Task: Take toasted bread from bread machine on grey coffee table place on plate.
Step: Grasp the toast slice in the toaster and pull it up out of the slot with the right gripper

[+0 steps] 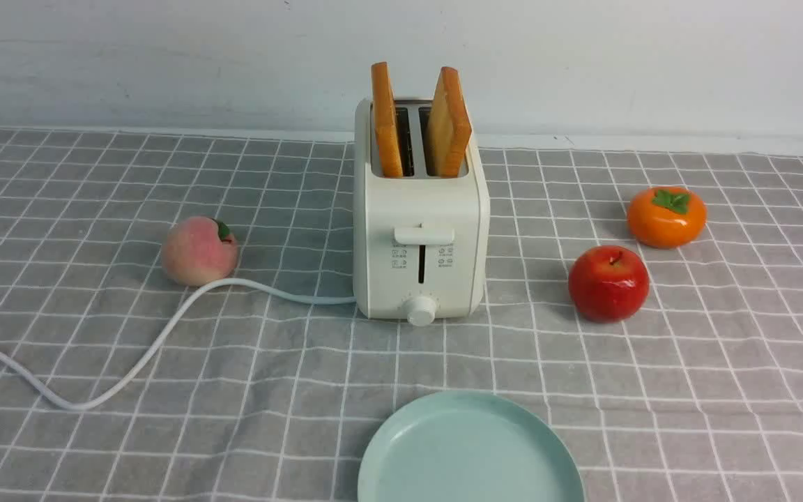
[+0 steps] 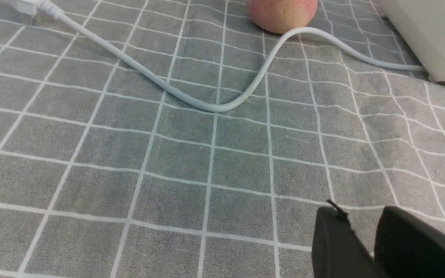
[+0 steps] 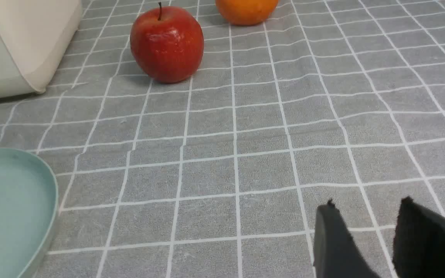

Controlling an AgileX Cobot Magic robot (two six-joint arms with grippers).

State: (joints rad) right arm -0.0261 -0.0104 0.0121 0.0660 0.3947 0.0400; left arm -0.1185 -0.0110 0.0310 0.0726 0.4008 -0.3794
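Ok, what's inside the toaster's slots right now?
Two toast slices, one per slot: the left slice stands about upright, the right slice leans. Their upper parts stick out; the lower parts are hidden inside the toaster body.

The left gripper (image 2: 363, 227) hung low, jaws slightly apart and empty; the right gripper (image 3: 367, 216) likewise, seemingly parted a little wider.
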